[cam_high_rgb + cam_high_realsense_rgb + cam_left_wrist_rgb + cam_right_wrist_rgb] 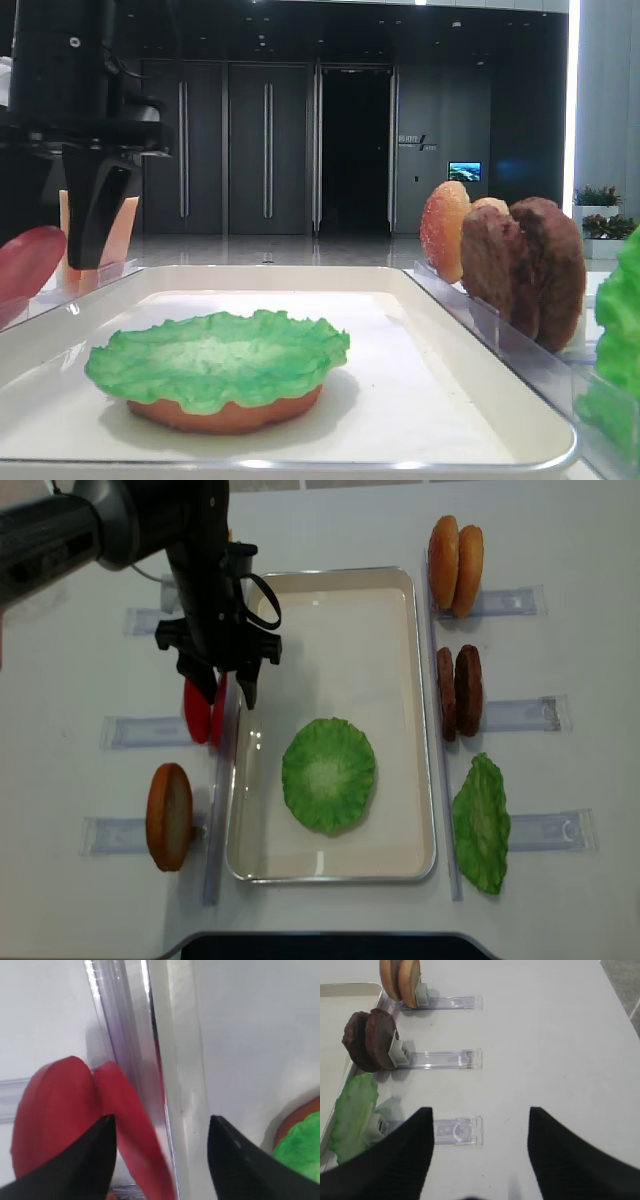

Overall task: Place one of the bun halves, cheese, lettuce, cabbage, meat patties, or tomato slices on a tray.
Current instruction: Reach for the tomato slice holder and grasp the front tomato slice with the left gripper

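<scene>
Hovering left fingers, tomato slices

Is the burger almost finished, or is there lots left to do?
Done: a bun half with lettuce on top lies on the tray. In hand: nothing yet; the left gripper hangs open over the tomato slices. Left: putting a slice on the tray.
</scene>
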Robot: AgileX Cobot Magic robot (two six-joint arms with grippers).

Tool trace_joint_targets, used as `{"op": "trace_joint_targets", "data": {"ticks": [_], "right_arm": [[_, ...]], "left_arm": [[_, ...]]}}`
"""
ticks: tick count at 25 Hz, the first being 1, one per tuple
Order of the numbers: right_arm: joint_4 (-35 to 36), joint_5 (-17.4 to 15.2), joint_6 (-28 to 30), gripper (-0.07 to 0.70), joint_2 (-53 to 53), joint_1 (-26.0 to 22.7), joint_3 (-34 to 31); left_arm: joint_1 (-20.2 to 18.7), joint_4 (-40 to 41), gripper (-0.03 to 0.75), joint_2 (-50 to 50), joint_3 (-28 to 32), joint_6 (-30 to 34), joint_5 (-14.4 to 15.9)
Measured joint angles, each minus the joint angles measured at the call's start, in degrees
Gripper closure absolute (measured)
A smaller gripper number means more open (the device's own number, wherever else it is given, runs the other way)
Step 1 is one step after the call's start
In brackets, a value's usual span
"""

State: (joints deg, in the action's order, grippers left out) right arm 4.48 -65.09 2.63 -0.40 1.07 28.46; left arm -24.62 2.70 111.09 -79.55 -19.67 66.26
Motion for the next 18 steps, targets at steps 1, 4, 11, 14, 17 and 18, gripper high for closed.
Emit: {"op": "trace_joint_targets", "data": {"ticks": [1,4,11,14,17,18], "right_arm": [[0.0,0.0,0.0,0.206,0.0,0.0,0.0],[0.0,0.0,0.0,0.206,0.0,0.0,0.0],[0.0,0.0,0.0,0.206,0.0,0.0,0.0],[0.0,0.0,0.0,0.206,0.0,0.0,0.0],[0.0,0.0,0.0,0.206,0.0,0.0,0.0],[0.0,0.0,0.0,0.206,0.0,0.0,0.0]], "left_arm": [[0.0,0.0,0.316,0.0,0.0,0.0,0.0],[0.0,0.5,0.407,0.0,0.0,0.1,0.5],[0.0,1.7,0.591,0.0,-0.3,0.6,2.7],[0.0,2.9,0.645,0.0,-0.4,0.7,3.1],[0.0,3.4,0.668,-0.2,-0.4,1.0,3.2],[0.0,3.6,0.668,-0.4,-0.4,1.2,3.2]]}}
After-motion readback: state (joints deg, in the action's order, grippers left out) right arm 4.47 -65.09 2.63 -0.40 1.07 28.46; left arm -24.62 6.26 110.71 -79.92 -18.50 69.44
